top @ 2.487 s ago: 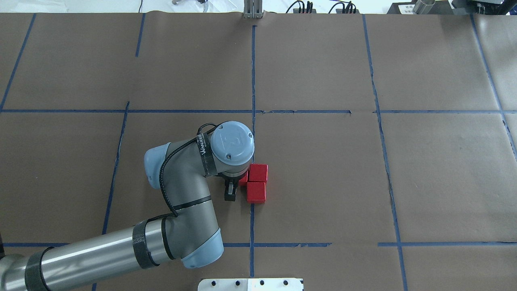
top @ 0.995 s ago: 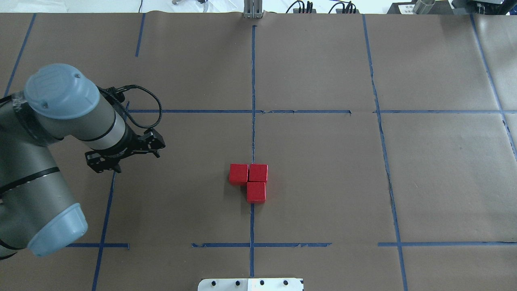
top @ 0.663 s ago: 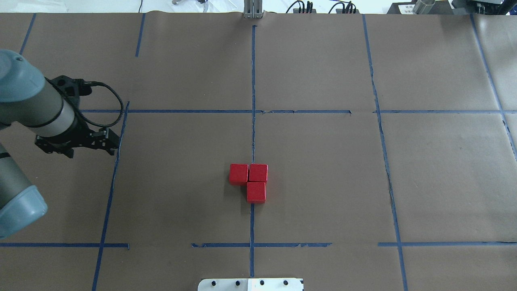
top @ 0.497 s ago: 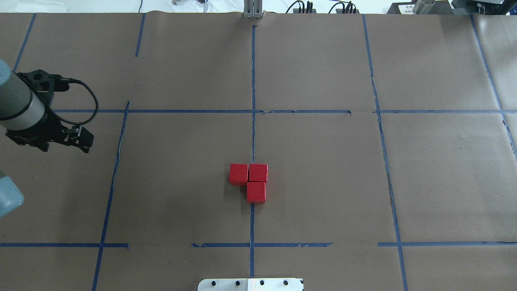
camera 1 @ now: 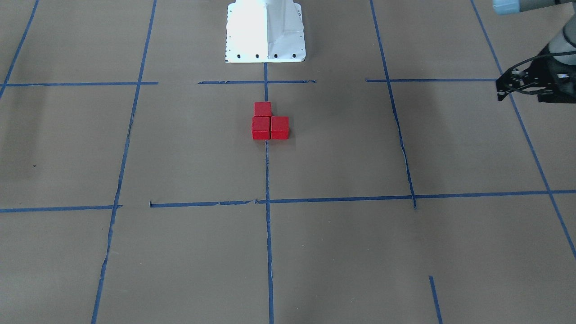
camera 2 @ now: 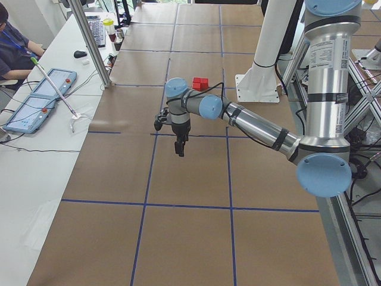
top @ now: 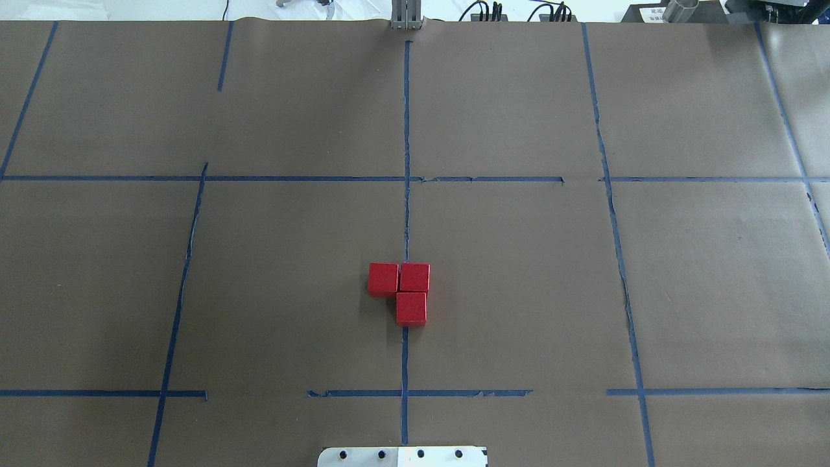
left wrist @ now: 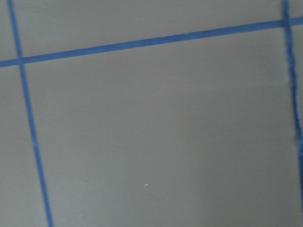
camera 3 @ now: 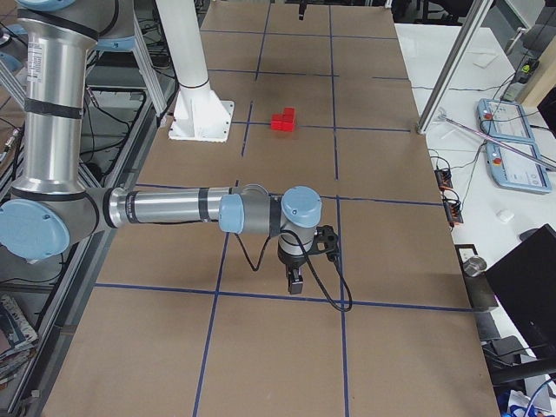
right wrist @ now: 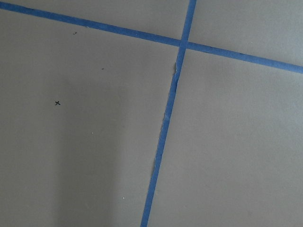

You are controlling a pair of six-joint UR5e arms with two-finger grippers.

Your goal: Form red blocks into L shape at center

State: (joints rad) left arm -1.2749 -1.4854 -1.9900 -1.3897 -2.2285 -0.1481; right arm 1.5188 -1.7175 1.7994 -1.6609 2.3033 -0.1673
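Three red blocks (top: pixel 382 279) (top: pixel 414 277) (top: pixel 411 309) lie touching in an L in the center square (top: pixel 506 279), across its lengthwise blue tape line. The front view shows the same L of blocks (camera 1: pixel 262 109) (camera 1: pixel 261 128) (camera 1: pixel 279 128). In the left side view my left gripper (camera 2: pixel 180 150) hangs pointing down over a side square, far from the blocks (camera 2: pixel 200 83). Its black body (camera 1: pixel 535 83) shows at the front view's right edge, and I cannot tell if it is open or shut. My right gripper (camera 3: pixel 295 284) points down over the opposite side square, its state unreadable.
The white robot base plate (top: pixel 402 456) sits at the near table edge. A metal post (camera 2: pixel 89 42) stands at the far edge. A person (camera 2: pixel 12 36) sits at a side table with blue control boxes (camera 2: pixel 50 89). Both wrist views show only brown paper and blue tape.
The left arm, over the blocks 2.5 s ago, has drawn back leftwards and left the overhead view. The three blocks have stayed in place.
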